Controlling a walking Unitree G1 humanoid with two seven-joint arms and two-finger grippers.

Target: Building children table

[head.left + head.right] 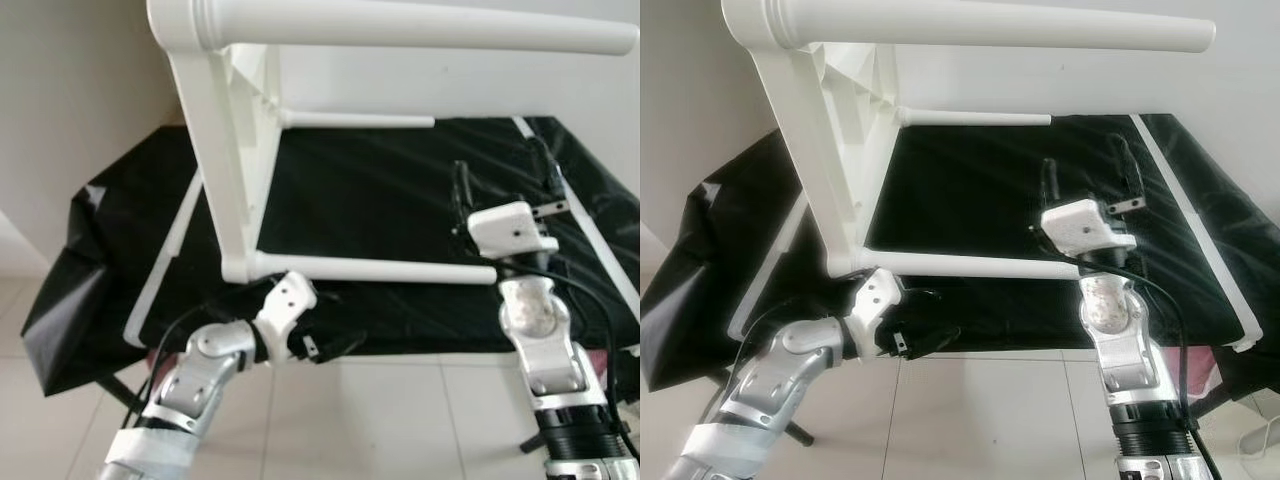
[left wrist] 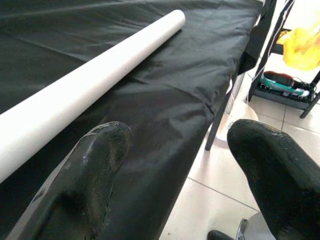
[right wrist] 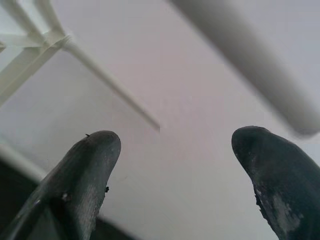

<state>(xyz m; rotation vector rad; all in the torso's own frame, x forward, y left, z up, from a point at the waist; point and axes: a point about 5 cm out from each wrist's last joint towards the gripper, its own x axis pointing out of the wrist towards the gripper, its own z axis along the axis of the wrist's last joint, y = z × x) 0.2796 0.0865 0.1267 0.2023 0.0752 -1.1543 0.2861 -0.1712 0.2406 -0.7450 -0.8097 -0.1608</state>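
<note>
A white children's table lies tipped on its side on a black cloth (image 1: 400, 190), its top panel (image 1: 225, 150) standing on edge at the left. One leg (image 1: 370, 268) rests along the cloth, another leg (image 1: 420, 25) juts out overhead, and a third leg (image 1: 360, 120) lies further back. My left gripper (image 1: 330, 345) hangs open at the cloth's front edge, just below the lower leg's base; in the left wrist view that leg (image 2: 90, 75) runs beside its fingers (image 2: 95, 165). My right gripper (image 1: 505, 185) points up, open and empty, beside the lower leg's free end.
White bars lie along the cloth's left side (image 1: 165, 270) and right side (image 1: 600, 240). Pale tiled floor (image 1: 400, 420) is in front of the cloth. A rack with a yellow bag (image 2: 300, 45) stands off to the side. A white wall is behind.
</note>
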